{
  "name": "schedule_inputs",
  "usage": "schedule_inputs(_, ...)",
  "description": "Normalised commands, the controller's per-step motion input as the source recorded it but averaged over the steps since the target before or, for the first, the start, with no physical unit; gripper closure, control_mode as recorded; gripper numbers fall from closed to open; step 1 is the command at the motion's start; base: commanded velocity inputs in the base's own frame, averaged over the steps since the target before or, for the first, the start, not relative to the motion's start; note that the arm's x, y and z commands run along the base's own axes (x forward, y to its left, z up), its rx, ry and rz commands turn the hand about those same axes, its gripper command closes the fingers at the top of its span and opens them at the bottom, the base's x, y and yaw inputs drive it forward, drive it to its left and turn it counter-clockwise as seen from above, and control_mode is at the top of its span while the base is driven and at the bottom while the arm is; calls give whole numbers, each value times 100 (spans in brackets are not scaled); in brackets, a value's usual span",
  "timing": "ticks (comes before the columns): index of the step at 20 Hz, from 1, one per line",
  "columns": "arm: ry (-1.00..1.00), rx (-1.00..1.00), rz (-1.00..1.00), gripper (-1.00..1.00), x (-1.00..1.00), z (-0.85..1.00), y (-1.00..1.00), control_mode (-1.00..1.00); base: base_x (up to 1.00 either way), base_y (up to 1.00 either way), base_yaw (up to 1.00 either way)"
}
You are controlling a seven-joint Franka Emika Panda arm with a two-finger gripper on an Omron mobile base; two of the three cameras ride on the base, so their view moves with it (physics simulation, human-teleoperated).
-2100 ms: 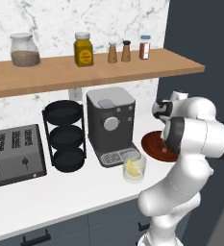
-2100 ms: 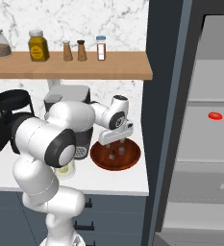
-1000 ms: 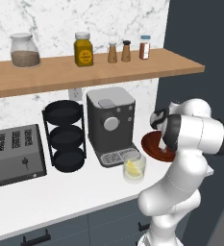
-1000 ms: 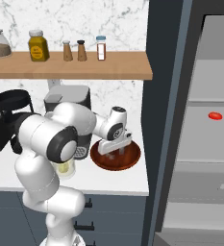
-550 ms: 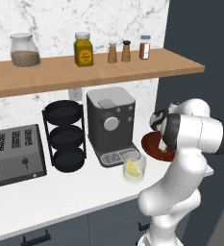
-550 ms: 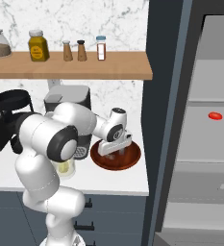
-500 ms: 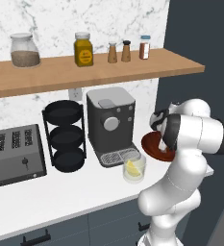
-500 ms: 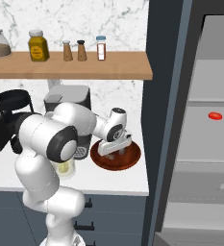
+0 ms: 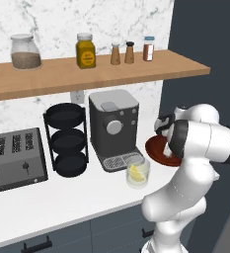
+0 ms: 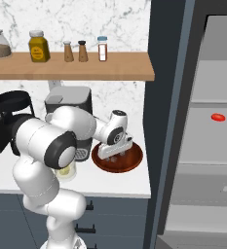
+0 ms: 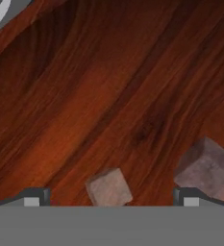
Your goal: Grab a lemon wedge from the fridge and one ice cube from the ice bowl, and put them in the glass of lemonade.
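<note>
Ice bowl (image 10: 132, 160), a shallow round dish of reddish-brown wood with dark streaked grain, stands at the right end of the counter (image 9: 62, 202), beside the fridge (image 10: 217, 146). Compared with two seconds earlier, the gripper (image 10: 114, 156) has come down from above the bowl into it; over the last second it has barely shifted. Its jaws stand wide apart, holding nothing. In the hand view, a small pale greyish ice cube (image 11: 108, 187) lies on the bowl floor between the two fingertips (image 11: 32, 197); a second, larger cube (image 11: 207, 168) lies just beside the other tip. The glass of lemonade (image 9: 137, 173), a clear straight-sided tumbler with a yellow piece inside, stands near the counter's front edge before the boxy dark coffee machine (image 9: 114, 128).
</note>
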Motion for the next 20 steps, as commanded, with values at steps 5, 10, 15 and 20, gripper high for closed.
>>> schedule_inputs(5,0,0,0,-100,0,0,0,-100,0,0,0)
schedule_inputs(10,0,0,0,-100,0,-12,0,-100,0,0,0)
schedule_inputs(15,0,0,0,-100,0,-26,0,-100,0,0,0)
schedule_inputs(20,0,0,0,-100,-2,-19,0,-100,0,0,0)
